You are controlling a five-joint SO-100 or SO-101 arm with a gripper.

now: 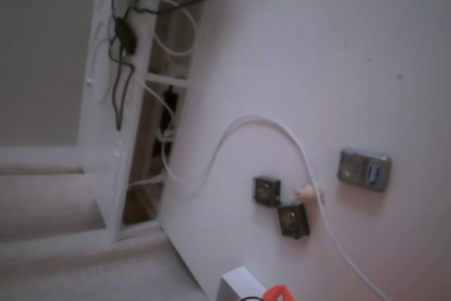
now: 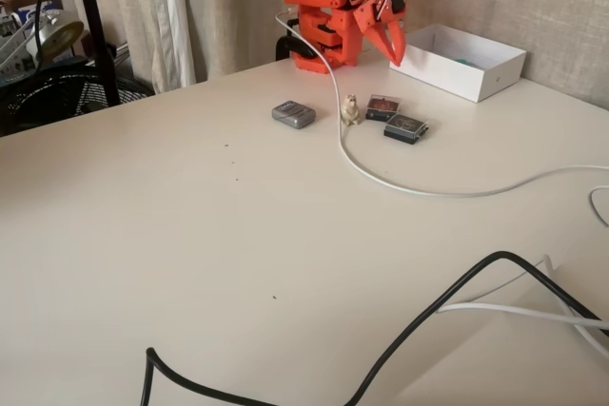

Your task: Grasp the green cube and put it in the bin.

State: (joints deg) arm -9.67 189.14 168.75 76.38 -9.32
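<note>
Green cube (image 2: 463, 61): only a small teal speck shows inside the bin (image 2: 476, 78) in a fixed view, near the bin's far wall. It is too small to confirm shape, but it is probably the cube already dropped in. No teal block lies anywhere on the bench (image 2: 238, 235) in either fixed view. In the other fixed view only a corner of the bin (image 1: 238, 285) shows and its inside is hidden.

End effector (image 2: 390, 52): just beside the bin's left end, tips pointing down, nothing seen between the fingers. Whether the gap is wide or narrow cannot be told. Arm (image 2: 328, 7) sits folded up behind it.

In front of the bin, on the bench: two dark squares (image 2: 383, 106) (image 2: 406, 127), a tiny pale figurine (image 2: 350, 109) and a grey gadget (image 2: 293, 114) further left. A white cable (image 2: 400, 185) runs past them.

Judgement: grasp and drop look done. At most, homing the arm is left.
</note>
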